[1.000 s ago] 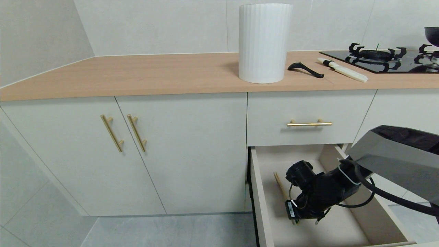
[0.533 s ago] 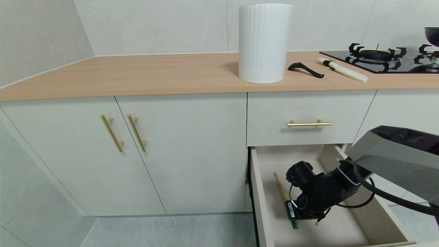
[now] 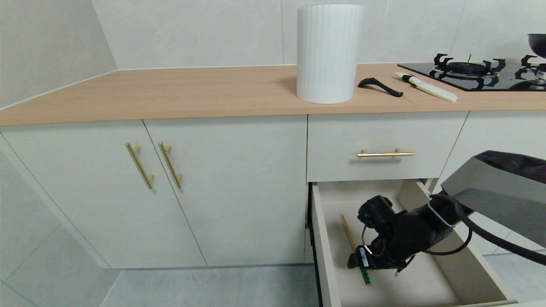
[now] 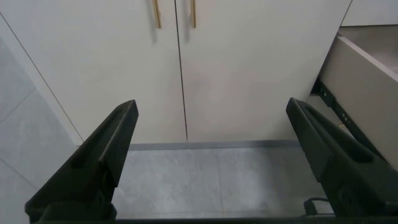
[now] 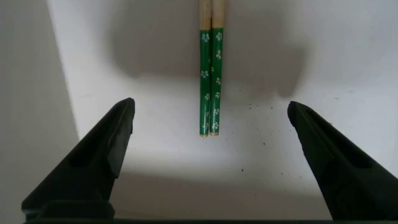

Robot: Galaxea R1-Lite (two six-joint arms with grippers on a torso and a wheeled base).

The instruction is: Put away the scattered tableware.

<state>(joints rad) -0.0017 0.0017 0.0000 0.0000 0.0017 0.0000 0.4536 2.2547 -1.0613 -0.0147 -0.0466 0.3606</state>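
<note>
A pair of wooden chopsticks with green flowered ends [image 3: 353, 248] lies flat on the floor of the open lower drawer [image 3: 323, 256], near its left wall. My right gripper [image 3: 355, 263] hangs open inside the drawer just above the chopsticks' green ends [image 5: 209, 81], holding nothing; its fingers [image 5: 93, 168] stand wide apart. On the counter lie a black spoon [image 3: 379, 86] and a white knife [image 3: 426, 86]. My left gripper [image 4: 211, 162] is open and empty, low in front of the cabinet doors, over the floor.
A tall white ribbed container [image 3: 327, 53] stands on the wooden counter left of the spoon. A gas hob [image 3: 473, 72] is at the far right. The upper drawer, with a gold handle [image 3: 384, 154], is closed. The drawer's right wall [image 3: 465, 264] lies beside my right arm.
The right gripper has let go of the chopsticks and lifted slightly; they now lie on the drawer floor with their green ends showing. The left arm has not moved.
</note>
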